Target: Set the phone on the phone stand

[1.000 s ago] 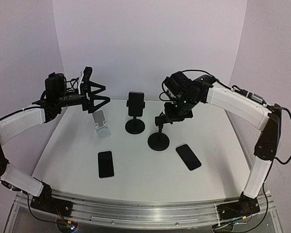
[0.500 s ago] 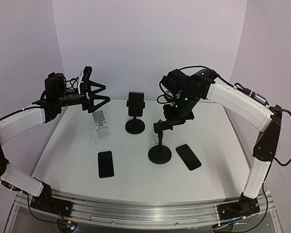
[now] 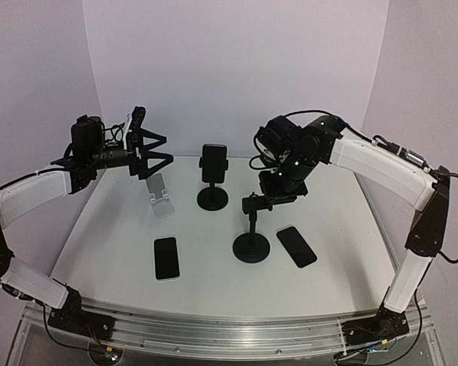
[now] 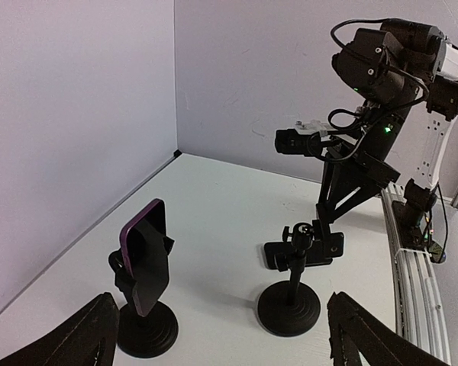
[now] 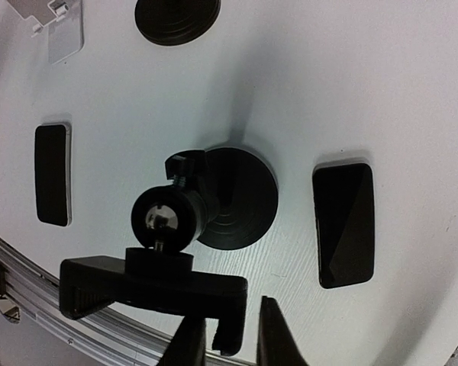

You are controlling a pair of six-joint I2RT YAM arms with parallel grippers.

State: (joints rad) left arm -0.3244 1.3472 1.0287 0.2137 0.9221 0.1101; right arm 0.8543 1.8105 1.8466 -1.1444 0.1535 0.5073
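Observation:
An empty black phone stand [image 3: 252, 245] stands mid-table, its clamp [image 3: 261, 202] turned sideways. My right gripper [image 3: 271, 197] is opening to let go of one end of that clamp. In the right wrist view the clamp end [image 5: 230, 335] sits between my two fingers [image 5: 189, 345], above the stand's round base [image 5: 240, 200]. A black phone [image 3: 296, 245] lies flat just right of the base and also shows in the right wrist view [image 5: 343, 225]. A second phone [image 3: 166, 258] lies flat at front left. My left gripper [image 3: 151, 150] is open and empty, in the air above the white stand.
Another black stand [image 3: 213, 197] behind holds a purple-edged phone [image 4: 146, 263] upright. A small white folding stand [image 3: 160, 196] sits at left. Walls close the table at back and sides. A metal rail [image 3: 214, 332] runs along the near edge.
My right gripper has moved the empty black stand toward the near edge, closer to the right phone. My left arm has not moved.

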